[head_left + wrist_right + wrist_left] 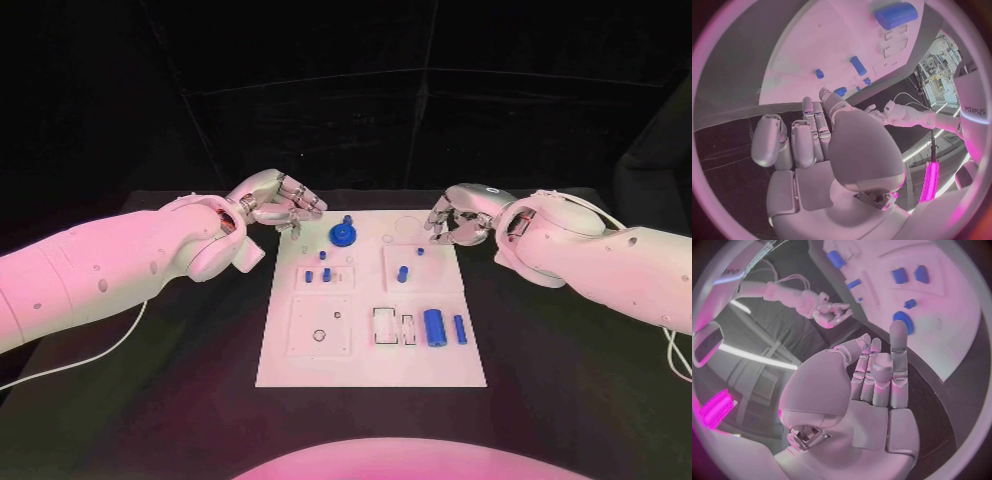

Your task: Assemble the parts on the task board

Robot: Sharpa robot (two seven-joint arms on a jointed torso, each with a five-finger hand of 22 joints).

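Observation:
The white task board (372, 345) lies in the middle of the black table. At its far end stands a round blue part (343, 235), and small blue pegs (319, 275) stand in the two upper squares. Two blue cylinders (444, 327) lie at the board's near right. My left hand (278, 200) hovers off the far left corner with its fingers stretched out, and the left wrist view shows this hand (873, 385) holding nothing. Over the far right corner my right hand (459, 215) hangs with loosely bent fingers, nothing in this hand (817, 150).
A white cable (87, 350) trails on the table under the left arm. Dark table (577, 400) runs along both sides of the board. Recessed square and slot cut-outs (389, 325) sit in the board's near half.

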